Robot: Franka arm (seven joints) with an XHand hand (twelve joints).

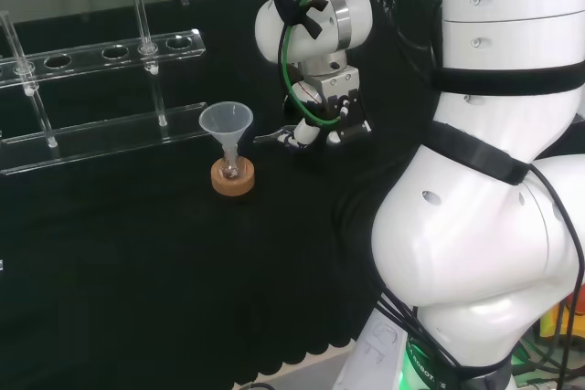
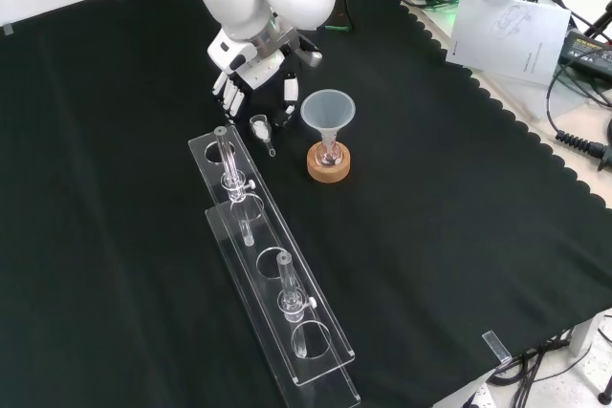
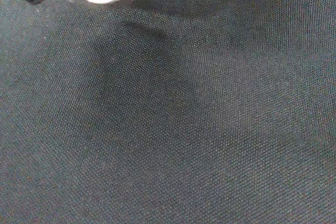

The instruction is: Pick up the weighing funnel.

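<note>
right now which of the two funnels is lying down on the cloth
The small weighing funnel by the hand; the big funnel stands mouth up in a flask on a cork ring.

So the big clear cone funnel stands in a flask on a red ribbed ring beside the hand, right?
No: the front view shows a tan cork ring, not red ribbed. The clear cone funnel stands in its flask beside the hand.
</note>
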